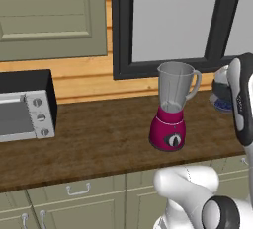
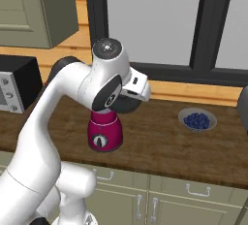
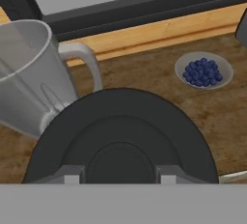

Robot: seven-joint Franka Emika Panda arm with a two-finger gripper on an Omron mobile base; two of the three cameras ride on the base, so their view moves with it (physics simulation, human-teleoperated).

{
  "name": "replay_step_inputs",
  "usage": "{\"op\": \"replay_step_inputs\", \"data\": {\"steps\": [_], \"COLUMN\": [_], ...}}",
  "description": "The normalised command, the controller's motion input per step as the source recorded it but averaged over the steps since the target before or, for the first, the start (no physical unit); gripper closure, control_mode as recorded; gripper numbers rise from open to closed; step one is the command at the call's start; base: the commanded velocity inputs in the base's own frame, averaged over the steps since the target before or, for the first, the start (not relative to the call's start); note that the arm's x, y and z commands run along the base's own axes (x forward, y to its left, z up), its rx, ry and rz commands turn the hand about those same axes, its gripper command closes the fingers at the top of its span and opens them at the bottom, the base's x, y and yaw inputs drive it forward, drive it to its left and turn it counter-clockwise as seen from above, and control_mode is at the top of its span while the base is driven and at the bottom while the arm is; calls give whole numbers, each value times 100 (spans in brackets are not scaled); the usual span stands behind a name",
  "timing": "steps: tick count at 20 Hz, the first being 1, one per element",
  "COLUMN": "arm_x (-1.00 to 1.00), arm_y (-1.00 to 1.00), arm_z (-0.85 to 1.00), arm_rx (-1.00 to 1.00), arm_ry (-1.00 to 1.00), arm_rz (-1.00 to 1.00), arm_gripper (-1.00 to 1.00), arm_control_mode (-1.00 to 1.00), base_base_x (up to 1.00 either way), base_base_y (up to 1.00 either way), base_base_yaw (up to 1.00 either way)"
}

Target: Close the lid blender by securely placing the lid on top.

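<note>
With lid (image 3: 120, 141) clamped in gripper (image 3: 116, 177) near and right of blender (image 1: 170, 107), jar mouth open: remains to centre over jar, lower, seat firmly.

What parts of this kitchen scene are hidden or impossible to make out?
- Right base view: the blender shows its magenta base; the white arm covers the jar.
- Hand view: the lid sits so close that it hides the pincer's fingertips; its lower part is cut off at the bottom.
- Left base view: the arm partly covers the bowl, so its contents are unclear.
- Left base view: the toaster oven is cut by the left edge.
</note>
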Motion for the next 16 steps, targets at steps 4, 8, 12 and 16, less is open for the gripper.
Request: {"op": "replay_step_inputs", "data": {"steps": [4,8,12,16], "arm_x": [0,0,0,1], "arm_y": [48,41,47,52], "arm_z": [35,51,44,23], "arm_rx": [0,0,0,0], "arm_ry": [0,-2,0,0], "arm_rz": [0,0,0,0], "arm_gripper": [100,100,100,100], "arm_control_mode": [-100,-100,-100,-100], "base_base_x": [0,0,0,0], "base_base_y": [0,0,0,0], "base_base_yaw": [0,0,0,0]}}
